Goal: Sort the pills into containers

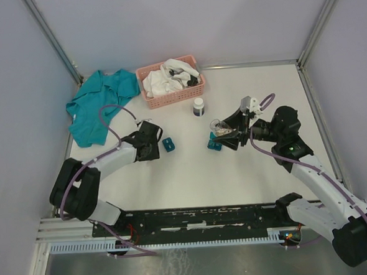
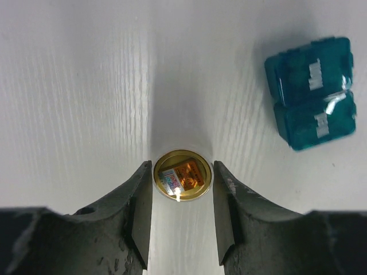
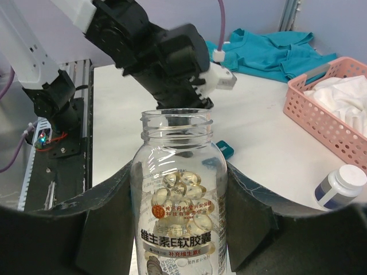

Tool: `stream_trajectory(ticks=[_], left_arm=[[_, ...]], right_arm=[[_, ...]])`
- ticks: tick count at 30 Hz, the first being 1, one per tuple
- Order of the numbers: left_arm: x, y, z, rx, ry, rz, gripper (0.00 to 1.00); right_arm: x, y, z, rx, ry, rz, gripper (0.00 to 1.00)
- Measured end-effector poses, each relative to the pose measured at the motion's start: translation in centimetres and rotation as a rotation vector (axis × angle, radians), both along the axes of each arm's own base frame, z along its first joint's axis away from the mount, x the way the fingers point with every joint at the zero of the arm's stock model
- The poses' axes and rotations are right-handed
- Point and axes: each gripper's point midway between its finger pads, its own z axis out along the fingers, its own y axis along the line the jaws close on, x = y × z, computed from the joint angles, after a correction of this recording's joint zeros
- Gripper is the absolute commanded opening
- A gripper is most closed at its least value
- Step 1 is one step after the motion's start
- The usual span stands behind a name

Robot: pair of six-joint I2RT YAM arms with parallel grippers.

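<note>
Since the right gripper pinches the open bottle close beside one teal container and the left gripper clamps the gold cap, a loose grip could drop the cap and a hasty tilt could scatter pills wide of that container.

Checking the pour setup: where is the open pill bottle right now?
The open pill bottle is gripped by the right gripper, right of centre in the top view, beside a teal container and nearer the arms than the white-capped bottle.
</note>
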Motion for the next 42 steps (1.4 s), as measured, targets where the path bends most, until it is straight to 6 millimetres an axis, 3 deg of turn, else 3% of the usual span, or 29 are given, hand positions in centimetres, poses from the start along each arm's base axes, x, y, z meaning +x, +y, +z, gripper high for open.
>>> stream_trajectory(ticks=[5, 11, 16, 19, 25, 31, 39, 42], left_arm=[[-2.3, -2.6, 3.6, -0.259, -0.105, -0.071, 0.33], [-5.2, -10.0, 12.1, -0.885, -0.330, -0.264, 0.32], [-7.5, -13.1, 19.5, -1.240, -0.410, -0.420, 0.32], [-8.8, -14.0, 22.8, -1.350, -0.444, -0.508, 0.31], [-11.0, -17.1, 27.2, -1.410, -0.448, -0.637, 0.31], [-11.3, -19.0, 29.4, -1.369, -0.523, -0.647, 0.31], [-9.2, -20.6, 25.7, -1.260, -0.450, -0.559, 0.31], [-9.2, -21.2, 25.4, -1.241, -0.438, -0.563, 0.31]], right_arm=[[0.1, -0.1, -1.7, -0.060, -0.001, 0.024, 0.01], [-0.7, -0.5, -3.8, -0.206, -0.065, 0.110, 0.01], [-1.0, -1.1, -5.2, -0.290, -0.118, 0.137, 0.01], [-0.8, -1.5, -6.4, -0.331, -0.110, 0.132, 0.01], [-0.2, -1.9, -7.4, -0.376, -0.099, 0.101, 0.01], [0.1, -2.2, -7.6, -0.389, -0.089, 0.073, 0.00], [0.1, -2.2, -7.4, -0.386, -0.080, 0.066, 0.00], [0.0, -2.2, -7.4, -0.385, -0.078, 0.066, 0.00]])
